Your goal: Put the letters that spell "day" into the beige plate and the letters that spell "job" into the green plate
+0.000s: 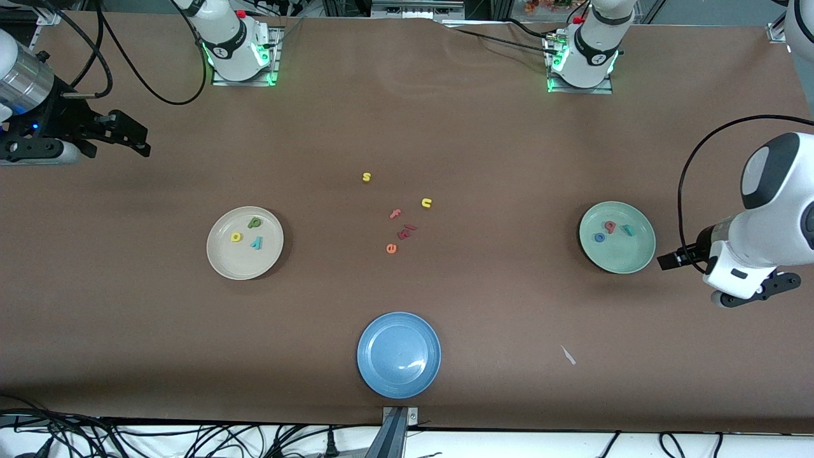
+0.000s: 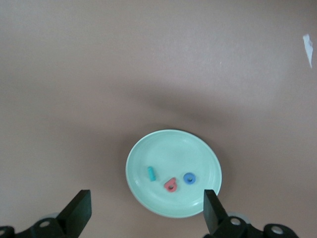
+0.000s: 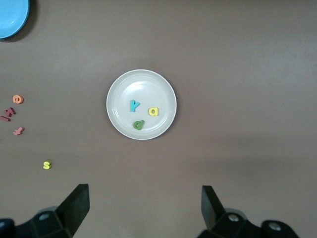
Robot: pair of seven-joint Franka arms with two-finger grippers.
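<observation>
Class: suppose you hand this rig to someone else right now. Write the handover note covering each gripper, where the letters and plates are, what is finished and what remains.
Left gripper: open, empty, up beside the green plate at the left arm's end of the table.
Right gripper: open, empty, waiting at the right arm's end.
Beige plate: holds green d, yellow a, teal y.
Green plate: holds teal j, blue o, pinkish-red b.
Done: both words sorted.
Left: nothing, by the look of it; the spare letters stay mid-table, the blue plate stays empty.
</observation>
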